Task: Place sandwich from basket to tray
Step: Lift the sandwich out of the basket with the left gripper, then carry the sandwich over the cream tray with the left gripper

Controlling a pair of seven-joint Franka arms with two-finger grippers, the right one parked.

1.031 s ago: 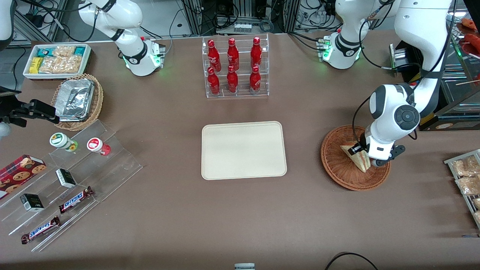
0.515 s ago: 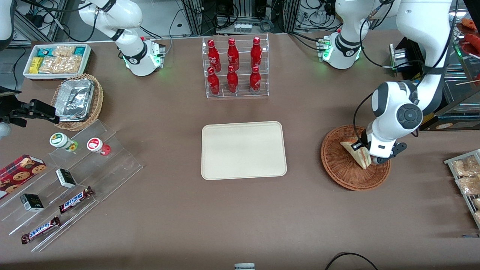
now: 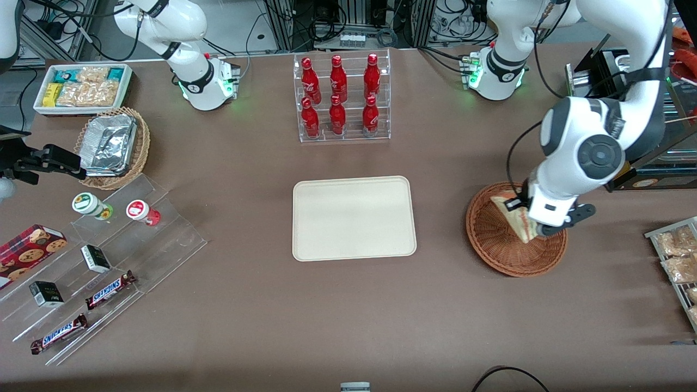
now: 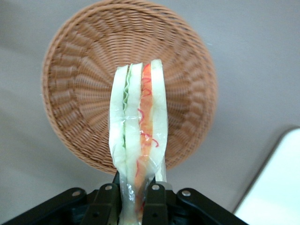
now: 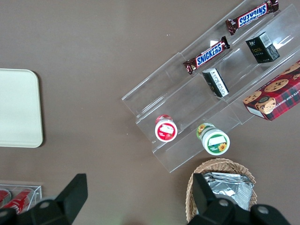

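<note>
Gripper (image 4: 132,199) clamped on the sandwich (image 4: 138,136), black fingers (image 4: 107,206) pinching its narrow end. Wedge hangs above the round basket (image 4: 75,84), clear of the weave. Layers seen edge-on: pale bread, crinkled green, pink-red strip, glossy clear wrap. Basket reddish-brown wicker, shallow, ribs radiating to a braided rim. Front view: sandwich (image 3: 514,218) over basket (image 3: 490,245), toward the working arm's end. Tray (image 3: 354,218) smooth cream rectangle, rounded corners, low rim, well apart.

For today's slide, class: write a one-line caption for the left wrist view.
Gripper shut on the sandwich, held above the round wicker basket, tray corner nearby.
</note>
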